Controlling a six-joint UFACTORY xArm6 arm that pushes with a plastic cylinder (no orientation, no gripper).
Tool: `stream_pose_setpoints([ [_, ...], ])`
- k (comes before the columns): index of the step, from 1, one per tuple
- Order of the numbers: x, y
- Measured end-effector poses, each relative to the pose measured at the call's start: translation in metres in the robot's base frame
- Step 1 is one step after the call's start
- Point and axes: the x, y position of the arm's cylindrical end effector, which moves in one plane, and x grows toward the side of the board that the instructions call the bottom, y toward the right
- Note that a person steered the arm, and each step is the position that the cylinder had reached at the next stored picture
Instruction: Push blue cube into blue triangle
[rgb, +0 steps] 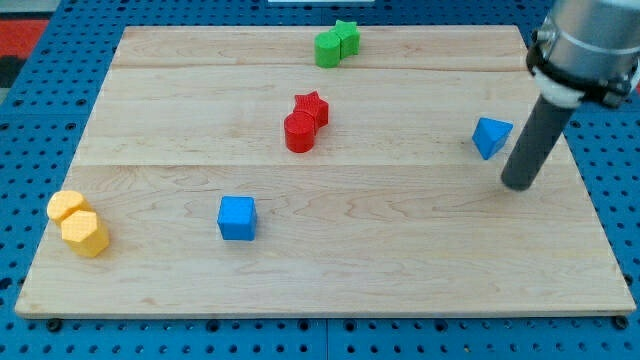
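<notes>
One blue cube (237, 218) sits left of centre toward the view's bottom, well apart from the blue triangle (490, 136) at the view's right. My tip (519, 184), a bare rod holding nothing, rests just below-right of the triangle, touching neither block. Judged step: approach not begun; next move calls for circling to the cube's left side, clear of the red blocks (305, 122), then pushing rightward and slightly up.

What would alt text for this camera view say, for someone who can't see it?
A dark rod's tip rests on a wooden board, just below and to the view's right of a blue triangle; a blue cube sits far off at lower left. Red blocks pair up mid-board, green blocks at the top, yellow blocks at the left edge.
</notes>
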Motion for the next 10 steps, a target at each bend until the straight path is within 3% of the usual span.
stream_pose_setpoints([
  [2,0.08,-0.097],
  [5,0.079,-0.273],
  [8,0.027,-0.343],
  [10,0.001,-0.294],
])
